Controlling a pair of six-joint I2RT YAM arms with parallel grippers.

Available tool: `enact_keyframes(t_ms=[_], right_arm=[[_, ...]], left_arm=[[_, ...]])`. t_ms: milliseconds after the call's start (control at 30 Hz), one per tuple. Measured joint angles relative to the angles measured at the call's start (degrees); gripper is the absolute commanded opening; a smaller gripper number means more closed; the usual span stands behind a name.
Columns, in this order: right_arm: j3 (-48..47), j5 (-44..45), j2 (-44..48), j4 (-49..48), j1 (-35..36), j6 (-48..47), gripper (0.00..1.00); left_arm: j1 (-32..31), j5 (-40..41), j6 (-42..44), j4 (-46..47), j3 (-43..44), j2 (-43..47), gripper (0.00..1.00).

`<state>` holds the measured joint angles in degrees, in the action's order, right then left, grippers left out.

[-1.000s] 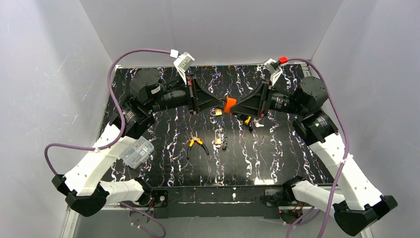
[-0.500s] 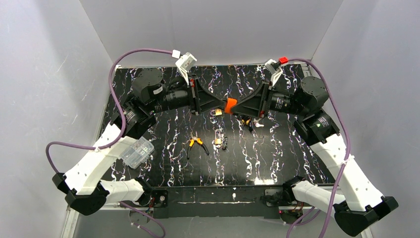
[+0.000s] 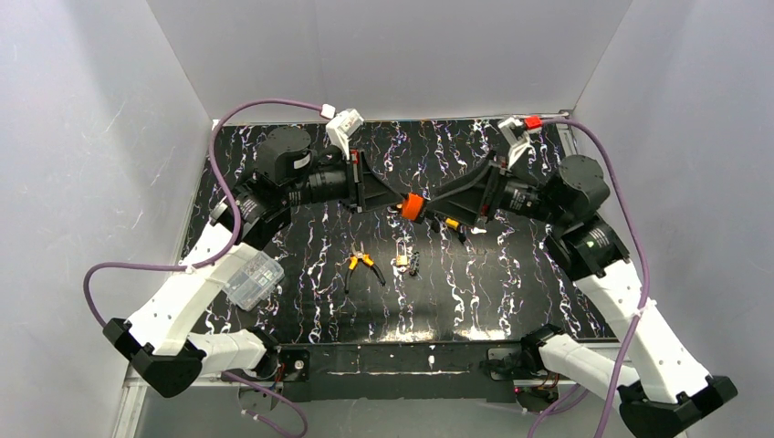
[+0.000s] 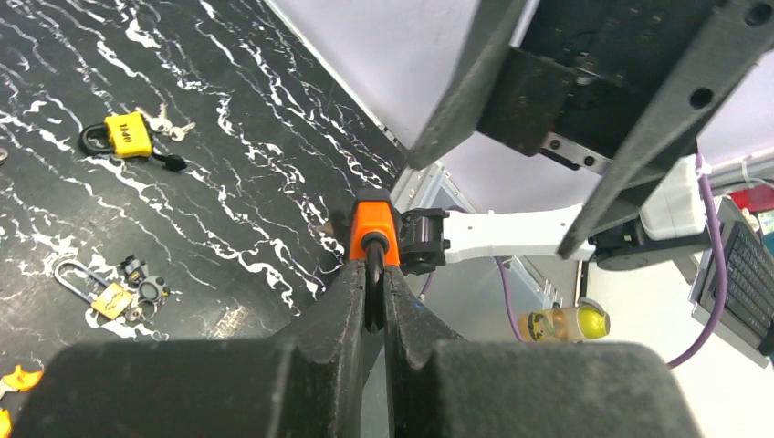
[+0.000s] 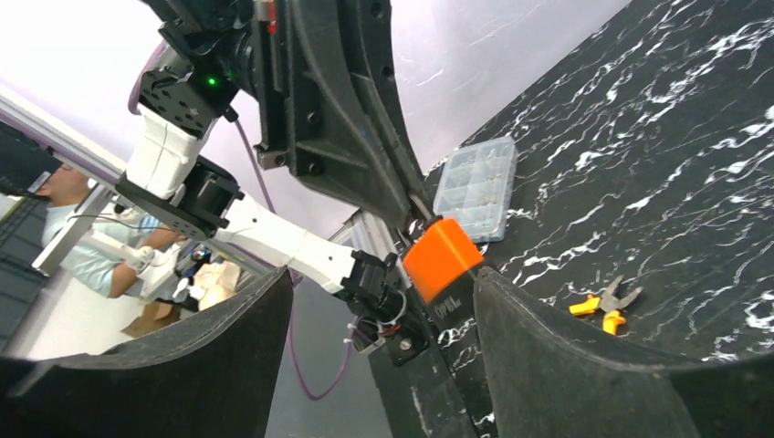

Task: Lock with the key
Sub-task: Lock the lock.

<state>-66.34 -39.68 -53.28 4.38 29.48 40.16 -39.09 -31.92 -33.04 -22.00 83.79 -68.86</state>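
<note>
Orange padlock (image 3: pixel 413 207): held in the air over the middle of the worktop, a little toward the far edge, between the two pincer tips; black shackle (image 4: pixel 372 260) turned toward the left arm.
Worktop (image 3: pixel 511 283): black, veined with white.
Left pincer (image 4: pixel 371 283): together, clamped on the black shackle, with the orange body sticking out past the fingertips.
Right pincer (image 3: pixel 429 203): spread wide apart, one finger on either side of the orange body; contact with it not discernible.
Clear compartment box (image 3: pixel 252 279): by the left edge, toward the near-left corner.
Pliers (image 3: pixel 362 266): orange and yellow handles, lying flat near the middle, left of the brass padlock.
Brass padlock (image 3: pixel 402 254): long shackle, lying flat at the middle of the worktop.
Yellow padlock (image 4: pixel 128 135): lying flat right of the middle, toward the far edge, with small keys (image 4: pixel 169 123) just beside it.
Dark key bunch (image 3: pixel 414 264): just right of the brass padlock.
</note>
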Motion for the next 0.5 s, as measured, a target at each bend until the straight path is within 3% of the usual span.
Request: enact_keyframes(t_ms=[267, 500], right_arm=[[6.6, -4.2, 6.1, -5.8, -9.9, 3.0, 0.80], [10.4, -9.9, 4.6, -11.5, -12.2, 6.7, 0.68]], left_arm=[[2.2, -1.0, -0.5, -0.9, -0.6, 0.6, 0.00], [3.0, -4.9, -3.5, 3.1, -1.8, 2.2, 0.00]])
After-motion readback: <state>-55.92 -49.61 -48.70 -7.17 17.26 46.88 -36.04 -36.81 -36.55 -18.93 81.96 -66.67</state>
